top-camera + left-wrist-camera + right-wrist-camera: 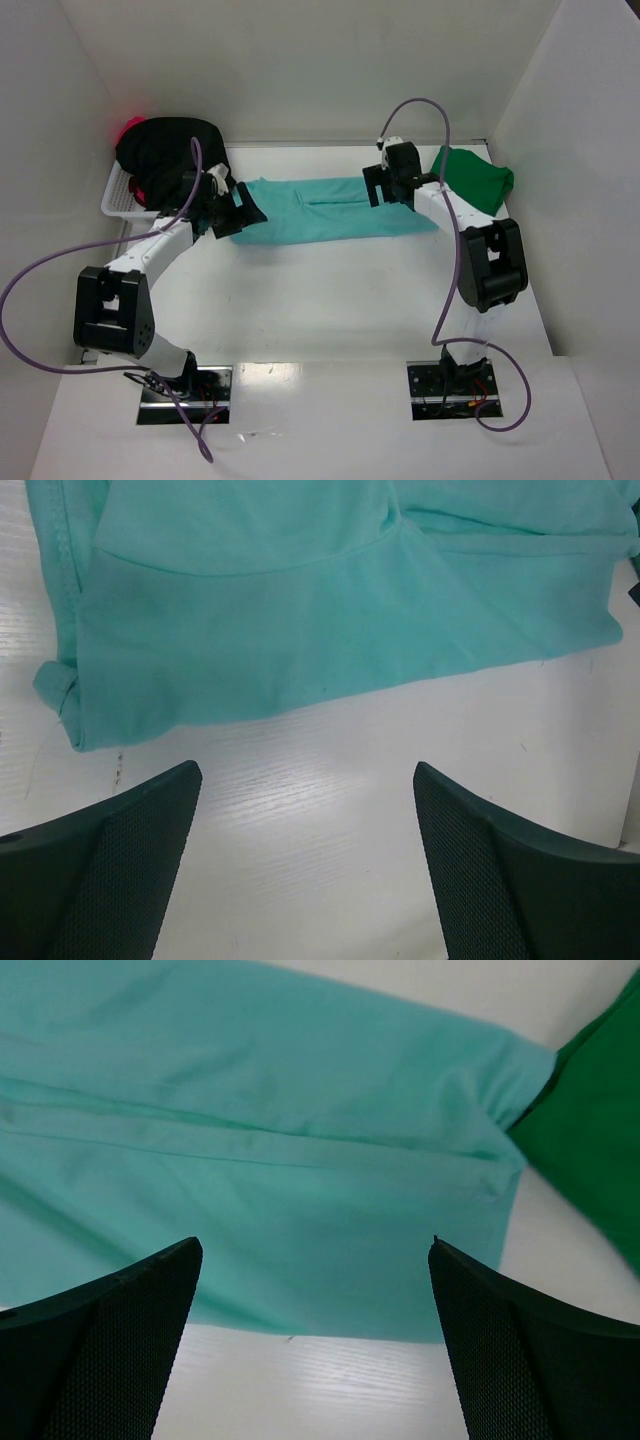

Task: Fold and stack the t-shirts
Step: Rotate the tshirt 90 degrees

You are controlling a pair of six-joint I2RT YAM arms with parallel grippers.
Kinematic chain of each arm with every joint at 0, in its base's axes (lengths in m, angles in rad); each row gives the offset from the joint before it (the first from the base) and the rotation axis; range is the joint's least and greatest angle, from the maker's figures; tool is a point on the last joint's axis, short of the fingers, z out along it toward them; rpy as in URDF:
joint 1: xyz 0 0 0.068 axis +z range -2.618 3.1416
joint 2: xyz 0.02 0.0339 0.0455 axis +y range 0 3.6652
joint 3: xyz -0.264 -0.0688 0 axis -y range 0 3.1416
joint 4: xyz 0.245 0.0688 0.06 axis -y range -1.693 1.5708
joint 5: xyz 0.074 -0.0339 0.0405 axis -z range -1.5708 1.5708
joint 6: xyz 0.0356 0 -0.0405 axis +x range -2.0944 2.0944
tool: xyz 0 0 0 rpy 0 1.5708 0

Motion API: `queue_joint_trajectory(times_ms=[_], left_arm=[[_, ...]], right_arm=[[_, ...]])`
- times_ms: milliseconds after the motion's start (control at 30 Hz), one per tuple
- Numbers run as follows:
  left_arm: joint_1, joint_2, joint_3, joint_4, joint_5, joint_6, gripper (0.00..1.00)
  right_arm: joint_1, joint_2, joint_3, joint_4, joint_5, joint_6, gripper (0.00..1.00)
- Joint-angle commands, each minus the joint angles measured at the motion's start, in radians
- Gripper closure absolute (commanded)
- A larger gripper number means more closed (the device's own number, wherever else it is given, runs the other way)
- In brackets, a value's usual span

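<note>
The light teal t-shirt [330, 210] lies folded into a long strip across the back of the table; it fills the top of the left wrist view [330, 600] and of the right wrist view [260, 1160]. My left gripper [245, 212] is open and empty over the strip's left end. My right gripper [383, 187] is open and empty over its right end. The dark green t-shirt [475, 178] lies at the back right, also showing in the right wrist view [590, 1150]. The black t-shirt [165, 150] is heaped on a basket at back left, with the red-pink one [132, 127] under it.
A white basket [118, 198] stands at the back left under the heaped shirts. White walls close in the table at the back and both sides. Bare white tabletop [330, 300] lies between the teal shirt and the arm bases.
</note>
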Motion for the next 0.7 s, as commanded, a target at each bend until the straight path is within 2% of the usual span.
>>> queue_joint_trajectory(times_ms=[0, 167, 300, 667], left_arm=[[0.001, 0.031, 0.053, 0.024, 0.029, -0.005, 0.06], [0.001, 0.07, 0.091, 0.014, 0.029, 0.004, 0.03], [0.001, 0.081, 0.115, -0.006, 0.018, 0.004, 0.01], [0.001, 0.09, 0.18, -0.058, -0.021, 0.019, 0.0]], right_arm=[[0.007, -0.022, 0.011, 0.053, 0.082, -0.182, 0.0], [0.007, 0.104, 0.048, 0.056, 0.094, -0.364, 0.0], [0.007, 0.209, 0.094, 0.018, 0.038, -0.467, 0.0], [0.007, 0.344, 0.167, -0.061, -0.133, -0.518, 0.0]])
